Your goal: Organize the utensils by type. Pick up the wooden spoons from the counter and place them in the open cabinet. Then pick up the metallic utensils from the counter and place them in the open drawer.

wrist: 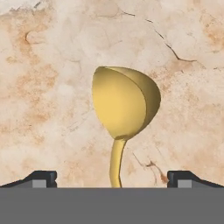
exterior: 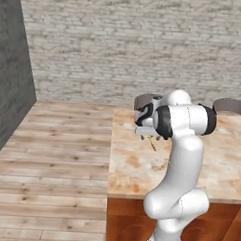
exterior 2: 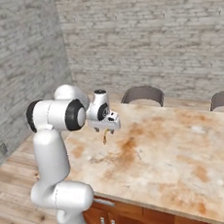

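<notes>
My claw [wrist: 112, 177] hangs wide over the desk [exterior 2: 187, 155]; a wooden spoon [wrist: 122, 113] shows centre frame between its tips, and I can't tell whether it is gripped; I judge nothing stowed yet, cabinet and drawer both ahead.

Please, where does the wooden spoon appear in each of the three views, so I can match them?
Left base view: wooden spoon just right of centre, hanging below the claw.
Right base view: spoon left of centre, below the claw, over the counter.
Hand view: spoon bowl at centre, handle running down between the fingertips.
Shared landmark: the marbled counter under the spoon.
</notes>
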Controlling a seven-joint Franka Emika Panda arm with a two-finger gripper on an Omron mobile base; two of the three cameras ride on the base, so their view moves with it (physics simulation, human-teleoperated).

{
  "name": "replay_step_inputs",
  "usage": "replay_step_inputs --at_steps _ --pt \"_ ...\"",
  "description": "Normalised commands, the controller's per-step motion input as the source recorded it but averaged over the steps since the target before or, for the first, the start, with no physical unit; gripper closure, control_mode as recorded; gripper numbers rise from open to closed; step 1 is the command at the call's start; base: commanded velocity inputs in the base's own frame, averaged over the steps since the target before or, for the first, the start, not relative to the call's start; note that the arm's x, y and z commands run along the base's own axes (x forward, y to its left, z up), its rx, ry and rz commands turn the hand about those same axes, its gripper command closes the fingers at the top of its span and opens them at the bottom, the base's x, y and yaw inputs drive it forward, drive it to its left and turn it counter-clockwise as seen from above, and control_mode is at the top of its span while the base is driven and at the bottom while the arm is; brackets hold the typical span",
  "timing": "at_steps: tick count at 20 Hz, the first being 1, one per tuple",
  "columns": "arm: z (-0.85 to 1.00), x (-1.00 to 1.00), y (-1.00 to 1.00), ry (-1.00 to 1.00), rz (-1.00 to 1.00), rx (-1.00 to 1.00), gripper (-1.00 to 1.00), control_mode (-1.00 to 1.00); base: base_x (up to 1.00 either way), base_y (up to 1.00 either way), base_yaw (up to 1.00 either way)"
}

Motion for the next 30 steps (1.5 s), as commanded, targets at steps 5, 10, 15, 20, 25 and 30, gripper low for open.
replay_step_inputs --at_steps 5,10,15,20,25,30 --pt "-0.21 0.03 -0.01 -0.01 0.0 0.0 -1.0 -1.0 0.0 0.0 0.0" --pt "-0.15 0.24 0.0 -0.06 0.0 0.0 -1.0 -1.0 0.0 0.0 0.0" --pt "-0.25 0.08 0.0 0.0 0.0 0.0 -1.0 -1.0 0.0 0.0 0.0" --pt "-0.33 0.0 0.0 0.0 0.0 0.0 1.0 -1.0 0.0 0.0 0.0" --pt "-0.27 -0.01 0.0 0.0 0.0 0.0 1.0 -1.0 0.0 0.0 0.0" --pt "-0.24 -0.06 -0.06 0.0 0.0 0.0 1.0 -1.0 0.0 0.0 0.0"
